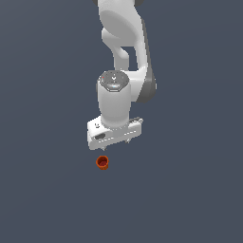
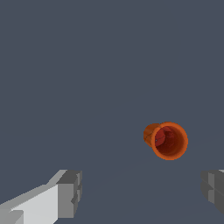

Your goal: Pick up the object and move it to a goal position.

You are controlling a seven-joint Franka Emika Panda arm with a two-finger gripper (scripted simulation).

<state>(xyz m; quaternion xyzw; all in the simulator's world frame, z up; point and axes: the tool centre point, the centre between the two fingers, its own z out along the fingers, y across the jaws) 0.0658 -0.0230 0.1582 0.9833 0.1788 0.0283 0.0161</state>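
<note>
The object is a small orange-red tapered cup [image 1: 102,163] with a darker red inside, standing on the dark grey floor with its mouth up. It sits just below the white gripper [image 1: 116,145] in the exterior view, slightly toward that view's left. In the wrist view the cup [image 2: 168,140] shows its open mouth to the camera. It lies beyond the gripper [image 2: 142,186], outside the gap between the fingers and nearer to one grey fingertip [image 2: 213,189] than to the other [image 2: 70,192]. The jaws stand wide apart and hold nothing.
A flat, plain dark grey floor [image 1: 190,199] spreads all around. The white arm [image 1: 124,42] rises behind the gripper toward the top of the exterior view. No other objects show.
</note>
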